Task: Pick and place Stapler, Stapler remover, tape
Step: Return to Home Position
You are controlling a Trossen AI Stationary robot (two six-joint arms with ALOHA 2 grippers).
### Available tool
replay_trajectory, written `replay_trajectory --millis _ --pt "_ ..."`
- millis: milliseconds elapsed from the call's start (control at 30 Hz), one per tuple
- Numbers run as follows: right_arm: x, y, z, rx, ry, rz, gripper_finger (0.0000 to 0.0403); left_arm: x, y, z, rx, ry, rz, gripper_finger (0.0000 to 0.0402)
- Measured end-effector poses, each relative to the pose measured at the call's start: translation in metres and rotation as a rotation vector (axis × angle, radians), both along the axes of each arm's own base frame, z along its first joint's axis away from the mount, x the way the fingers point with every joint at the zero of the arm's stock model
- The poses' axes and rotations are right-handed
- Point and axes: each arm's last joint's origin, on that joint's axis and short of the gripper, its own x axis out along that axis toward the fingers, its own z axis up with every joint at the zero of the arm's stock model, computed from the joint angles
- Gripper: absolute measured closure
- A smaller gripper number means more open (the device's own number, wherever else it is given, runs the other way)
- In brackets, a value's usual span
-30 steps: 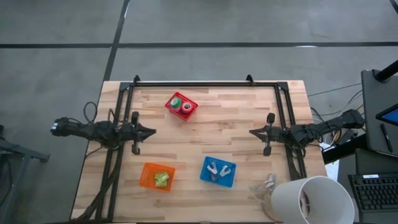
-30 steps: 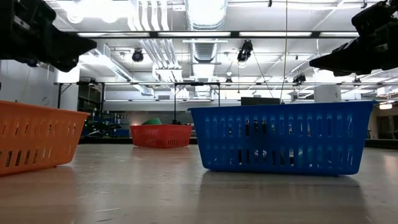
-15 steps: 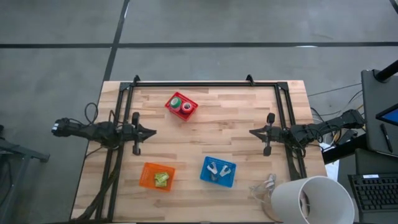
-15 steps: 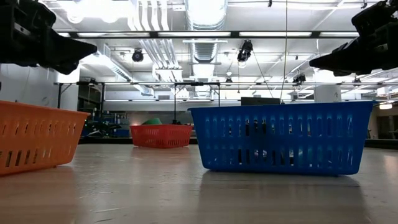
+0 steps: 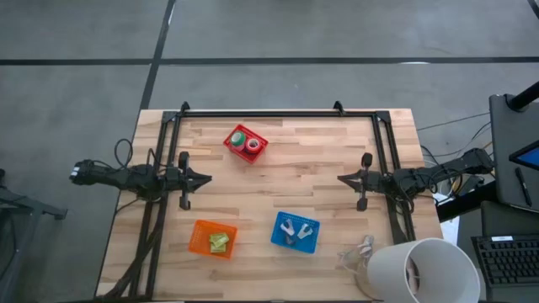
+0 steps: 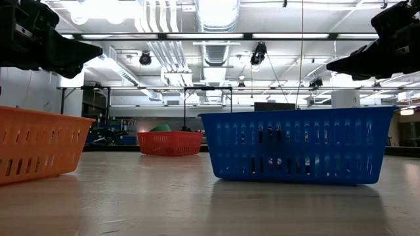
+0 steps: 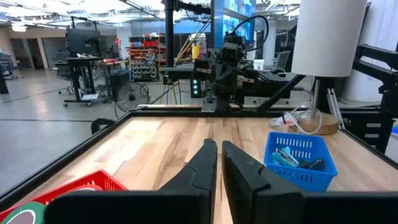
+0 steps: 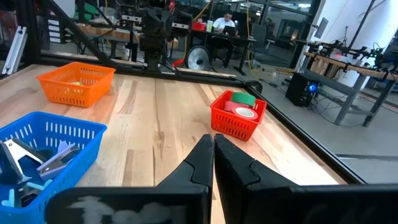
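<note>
Two arms hover over a plank-wood table with three slotted plastic baskets.
The blue basket (image 5: 274,229) stands nearest the front edge, its walls ribbed with vertical slots, holding silvery metal claw pieces (image 5: 293,229). Just left of it stands the orange basket (image 5: 195,240) with a yellow-green item (image 5: 219,242) inside. Behind the blue basket, the left gripper (image 5: 208,178) and right gripper (image 5: 340,178) point at each other well apart, each with its dark jaws closed on nothing. Farther back from the blue basket sits the red basket (image 5: 237,152), holding the tape: a green roll (image 5: 239,137) and a pink-red roll (image 5: 253,145), side by side. Right of the blue basket a white lamp shade (image 5: 421,269) overhangs the table (image 5: 295,168) corner. Grey floor surrounds it.
</note>
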Motion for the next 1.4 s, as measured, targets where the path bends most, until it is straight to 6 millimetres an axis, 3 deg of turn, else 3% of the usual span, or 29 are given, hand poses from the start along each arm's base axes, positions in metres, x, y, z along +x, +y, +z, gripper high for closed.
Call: replay_trajectory --millis 1400 --pt "0.0 0.0 0.0001 0.0 0.0 0.0 0.0394 0.0 0.0 0.0002 0.0 -0.002 0.001 0.038"
